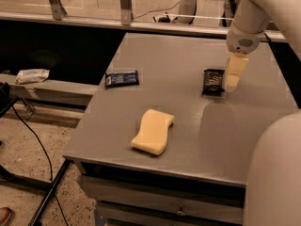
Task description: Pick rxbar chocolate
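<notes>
The rxbar chocolate [213, 82], a small black wrapper with whitish print, lies flat on the grey table [188, 140] at the right. My gripper [232, 79] hangs from the white arm at the upper right, just to the right of the bar and close above the table, its pale fingers pointing down beside the bar's right edge.
A longer dark blue-black bar [122, 79] with a white end lies at the table's left edge. A pale yellow wavy sponge [153, 131] lies near the front. A white robot part [275, 173] fills the lower right. A cable [28, 131] runs on the floor at left.
</notes>
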Motion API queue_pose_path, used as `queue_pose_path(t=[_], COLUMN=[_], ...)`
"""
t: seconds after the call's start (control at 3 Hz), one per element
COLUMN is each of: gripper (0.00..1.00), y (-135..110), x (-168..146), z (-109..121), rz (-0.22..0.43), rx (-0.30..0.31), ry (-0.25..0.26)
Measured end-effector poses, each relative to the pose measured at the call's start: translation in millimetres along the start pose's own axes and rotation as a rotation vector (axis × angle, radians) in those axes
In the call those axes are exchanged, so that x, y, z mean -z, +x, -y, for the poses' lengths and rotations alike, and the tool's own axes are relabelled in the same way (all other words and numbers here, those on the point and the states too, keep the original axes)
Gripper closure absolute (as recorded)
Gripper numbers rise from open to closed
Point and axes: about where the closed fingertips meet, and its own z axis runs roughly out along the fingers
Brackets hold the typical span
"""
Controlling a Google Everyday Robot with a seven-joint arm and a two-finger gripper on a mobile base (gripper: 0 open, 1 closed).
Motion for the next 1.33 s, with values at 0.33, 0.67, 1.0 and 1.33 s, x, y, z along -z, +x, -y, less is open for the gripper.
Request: queue_pose_path(t=[0.33, 0.67, 1.0, 1.33], gripper=[0.0, 0.0, 0.15, 0.39], y=[-5, -16, -26, -29], x=[-23, -40, -49, -51], z=[-1, -8, -15, -17], rz=[-0.016, -0.016, -0.009, -0.01], rx=[0.021, 0.064, 0.098, 0.104], ry=[-0.032, -0.06, -0.083, -0.096])
